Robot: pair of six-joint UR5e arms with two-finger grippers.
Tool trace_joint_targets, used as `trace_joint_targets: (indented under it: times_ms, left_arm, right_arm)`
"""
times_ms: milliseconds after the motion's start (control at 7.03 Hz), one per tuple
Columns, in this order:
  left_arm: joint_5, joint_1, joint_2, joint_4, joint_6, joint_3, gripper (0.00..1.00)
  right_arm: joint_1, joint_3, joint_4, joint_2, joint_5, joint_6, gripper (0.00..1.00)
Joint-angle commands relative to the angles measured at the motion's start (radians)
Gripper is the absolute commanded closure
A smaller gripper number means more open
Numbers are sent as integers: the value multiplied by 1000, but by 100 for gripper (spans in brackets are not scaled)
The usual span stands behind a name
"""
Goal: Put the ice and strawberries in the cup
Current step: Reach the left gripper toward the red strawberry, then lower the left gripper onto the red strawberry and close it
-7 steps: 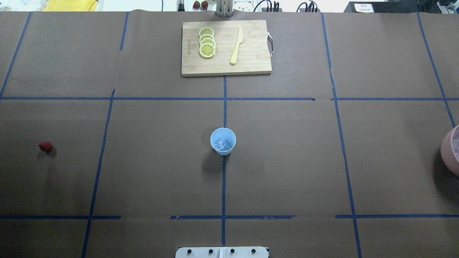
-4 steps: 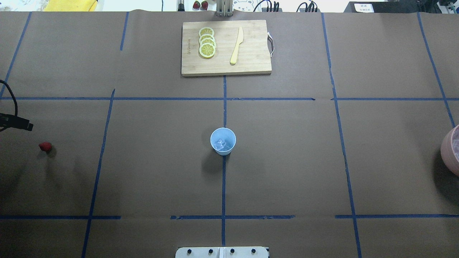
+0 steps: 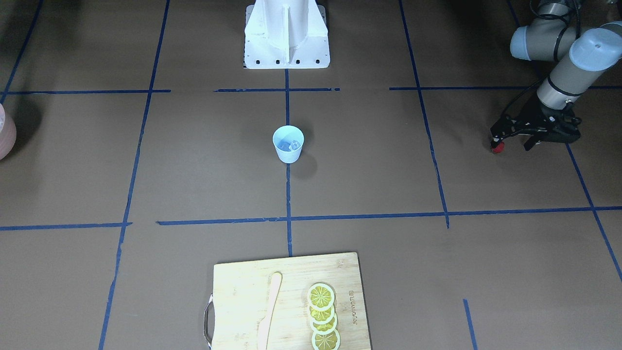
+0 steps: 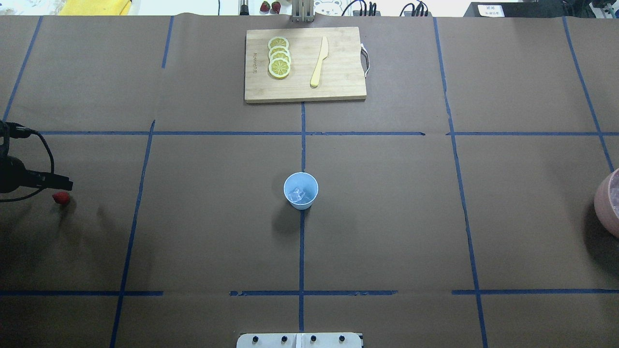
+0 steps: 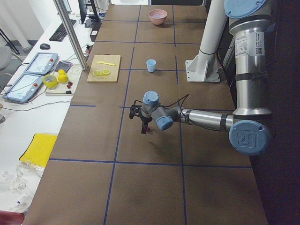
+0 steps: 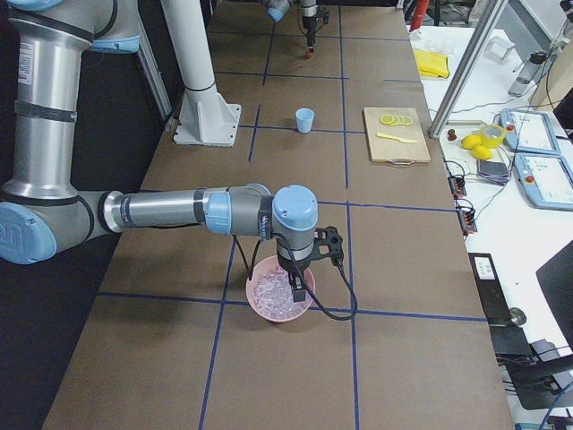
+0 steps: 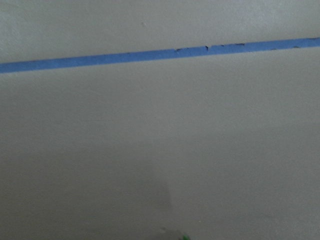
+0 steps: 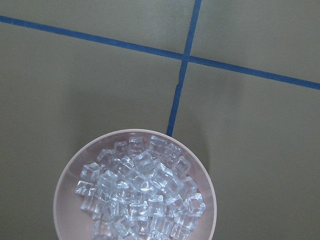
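Observation:
The pale-blue cup [image 4: 301,190] stands upright at the table's middle with a few ice cubes [image 4: 297,195] inside; it also shows in the front view [image 3: 288,143]. The red strawberry [image 4: 61,197] lies on the paper at the far left. My left gripper [image 3: 511,144] hovers low over it, open, with one fingertip right by the berry [image 3: 496,148]. My right gripper [image 6: 296,285] hangs over the pink bowl [image 6: 279,296] of ice [image 8: 140,192]. Its fingers show in the right view but in no close view, so I cannot tell its state.
A wooden cutting board [image 4: 338,77] with lemon slices [image 4: 279,63] and a yellow knife [image 4: 319,62] lies at the table's far side. The white robot base [image 3: 286,34] stands at the near edge, in front of the cup. The pink bowl [image 4: 607,203] sits at the right edge.
My left arm has come in from the left edge and moved right, down to the strawberry. Cup, berry and bowl have not moved.

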Motion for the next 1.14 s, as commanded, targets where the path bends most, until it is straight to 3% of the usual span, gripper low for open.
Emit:
trace_joint_targets:
  times_ms: [0, 996]
  left_arm:
    - [13, 43, -1, -4, -17, 4, 0]
    - [11, 58, -7, -6, -15, 30, 0]
  right_arm:
    - [2, -1, 0, 0, 0, -2, 1]
    - [0, -6, 0, 0, -2, -2, 1]
